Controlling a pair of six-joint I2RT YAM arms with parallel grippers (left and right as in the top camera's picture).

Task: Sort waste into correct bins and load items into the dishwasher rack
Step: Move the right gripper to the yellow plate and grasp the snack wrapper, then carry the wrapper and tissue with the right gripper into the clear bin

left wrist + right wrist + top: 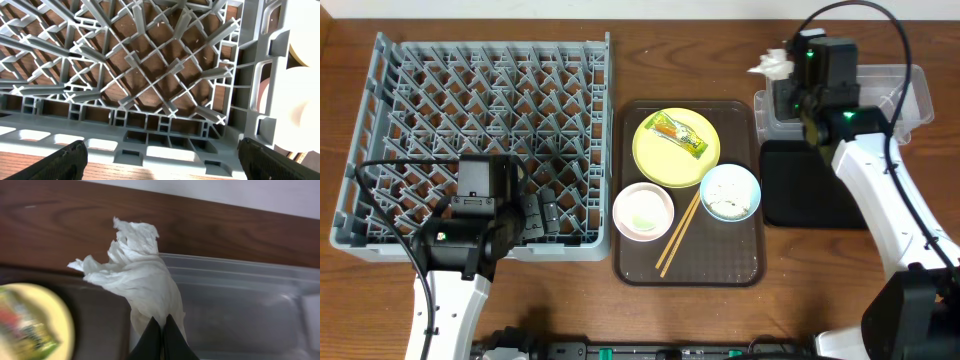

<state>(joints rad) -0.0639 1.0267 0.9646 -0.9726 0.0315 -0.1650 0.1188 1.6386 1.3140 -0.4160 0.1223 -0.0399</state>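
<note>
Crumpled white tissue (135, 277) is up by the table's far edge, right side, pinched at its lower end by the right gripper (162, 330), jaws clamped on it, over the clear tub's (240, 275) left end. Black tray (800, 190) sits just nearer. Mid-table, the brown tray (740, 262) carries the wrapper (680, 135) on the yellow plate (655, 160), a white bowl (643, 210), a light blue bowl (730, 192) and chopsticks (677, 235). The left gripper (160, 157), jaws wide apart, hovers over the grey rack (380, 130) near the table's near-left corner.

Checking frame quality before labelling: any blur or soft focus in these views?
Right wrist: tissue sharp, yellow plate and wrapper at lower left blurred. Left wrist: rack crisp throughout. Overhead: sharp, evenly lit.
</note>
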